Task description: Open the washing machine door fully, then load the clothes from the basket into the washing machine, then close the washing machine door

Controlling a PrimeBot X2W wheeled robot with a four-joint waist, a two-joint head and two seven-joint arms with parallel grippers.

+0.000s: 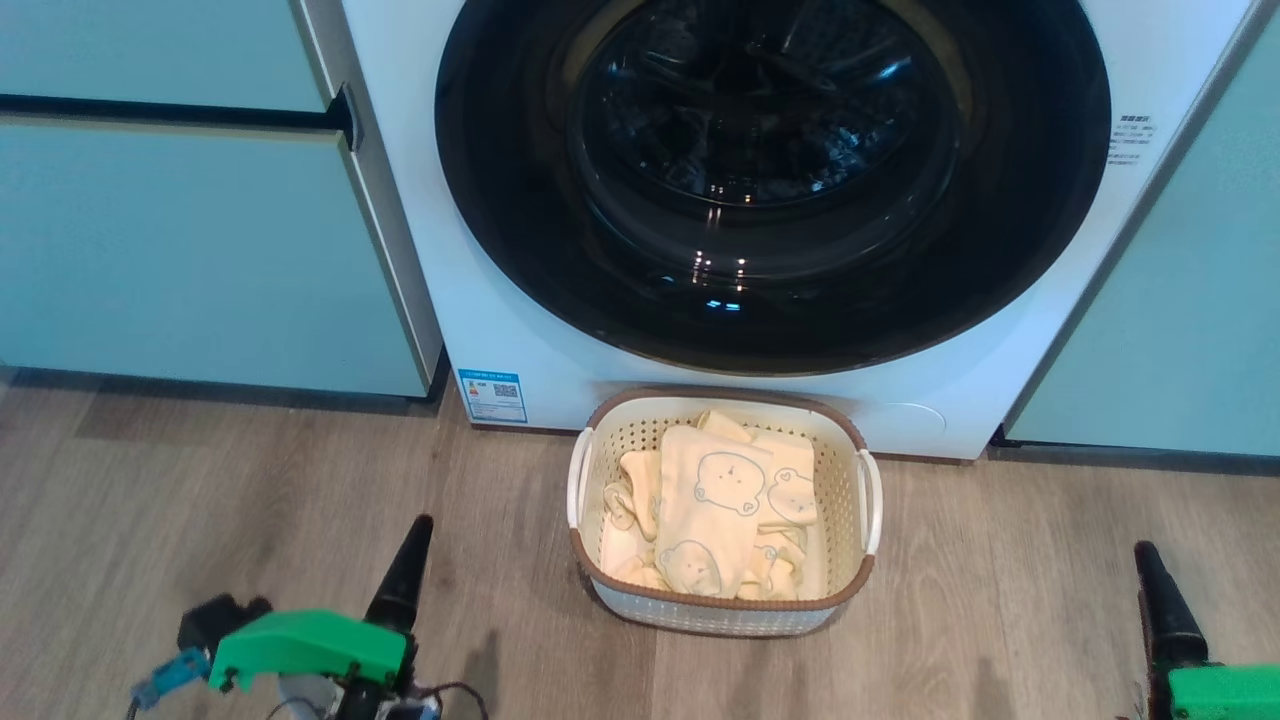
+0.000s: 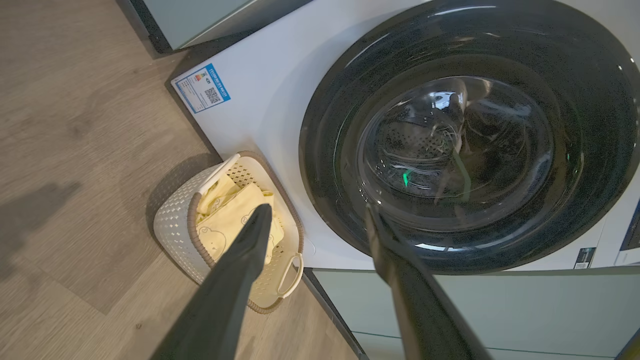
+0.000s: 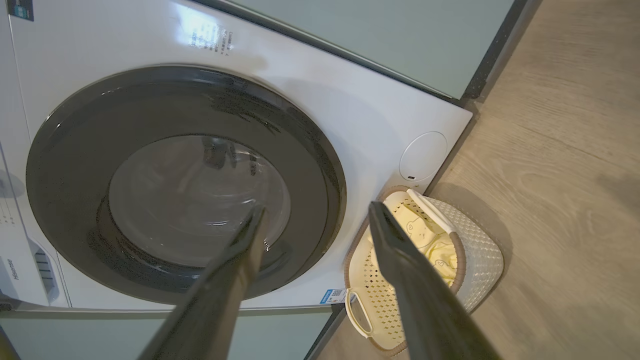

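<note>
The washing machine (image 1: 440,300) stands white between cabinets. Its round glossy black door (image 1: 770,180) lies shut, flush against the front. On the floor just below the door sits the basket (image 1: 720,402), cream with a brown rim. In it lie the clothes (image 1: 715,500), pale yellow with bear faces. My left gripper (image 2: 317,207) is open and empty, and its finger (image 1: 405,575) is low at the basket's left. My right gripper (image 3: 316,207) is also open and empty, and its finger (image 1: 1150,575) stands right of the basket. Both wrist views show the door (image 2: 470,150) (image 3: 185,185) and the basket (image 2: 175,225) (image 3: 480,260).
Pale teal cabinet panels flank the machine on the left (image 1: 180,240) and right (image 1: 1180,300). Wood-look floor (image 1: 200,480) spreads around the basket. A blue label (image 1: 492,395) marks the machine's lower left corner.
</note>
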